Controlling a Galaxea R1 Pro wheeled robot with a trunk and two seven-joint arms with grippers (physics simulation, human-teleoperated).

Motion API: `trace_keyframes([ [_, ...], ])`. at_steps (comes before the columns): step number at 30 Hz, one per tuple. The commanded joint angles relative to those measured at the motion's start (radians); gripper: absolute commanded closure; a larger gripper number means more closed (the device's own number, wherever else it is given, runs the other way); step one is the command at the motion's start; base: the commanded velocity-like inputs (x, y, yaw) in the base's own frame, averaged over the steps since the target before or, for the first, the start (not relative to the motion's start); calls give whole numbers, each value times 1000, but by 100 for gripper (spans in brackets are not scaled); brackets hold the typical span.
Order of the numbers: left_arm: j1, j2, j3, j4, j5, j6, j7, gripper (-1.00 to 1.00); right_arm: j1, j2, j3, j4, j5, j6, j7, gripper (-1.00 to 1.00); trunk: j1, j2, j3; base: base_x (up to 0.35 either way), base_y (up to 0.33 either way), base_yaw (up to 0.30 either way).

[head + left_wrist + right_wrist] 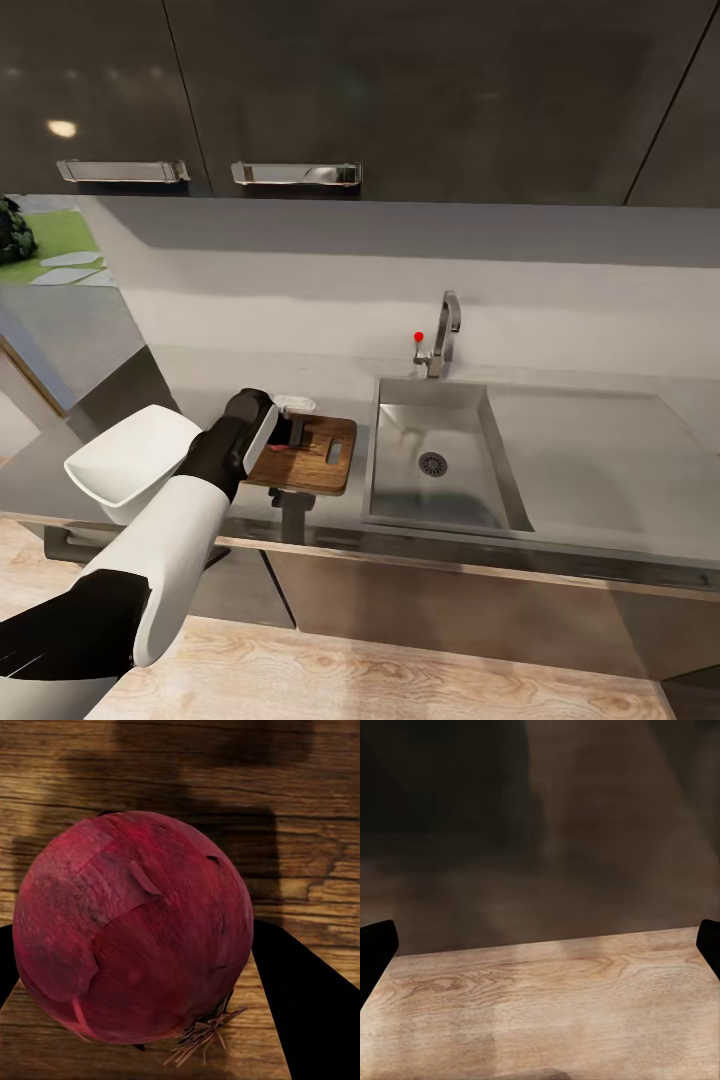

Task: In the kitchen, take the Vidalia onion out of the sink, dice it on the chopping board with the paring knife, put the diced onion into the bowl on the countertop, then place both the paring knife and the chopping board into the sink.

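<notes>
Left gripper [290, 432]: closed around the red-skinned onion [133, 926], holding it low over the chopping board [322, 462] for dicing.
Right gripper [540, 945]: fingers spread apart, empty, pointed at the wooden floor [547, 997].
Sink [440, 462]: onion gone.
Bowl [128, 460]: left of board, awaiting pieces.

Kitchen background stuff

Dark upper cabinets [400, 90] with two metal handles [296, 173], a plain grey wall [400, 280] under them, light wood floor [400, 670] below, and a patch of green lawn outside.
</notes>
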Motion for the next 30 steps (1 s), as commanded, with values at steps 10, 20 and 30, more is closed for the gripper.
trace_keyframes([
  [10, -1, 0, -2, 11, 3, 2, 6, 100, -1, 0, -9, 1, 7, -3, 2, -100, 1, -2, -3, 0, 0, 0],
  [20, -1, -1, -3, 12, 2, 2, 6, 100, -1, 0, -9, 1, 7, -3, 2, -100, 1, -2, -11, 0, 0, 0],
  [30, -1, -1, -4, 7, 1, 2, 6, 100, -1, 0, -9, 1, 7, -3, 2, -100, 1, -2, -21, 0, 0, 0],
])
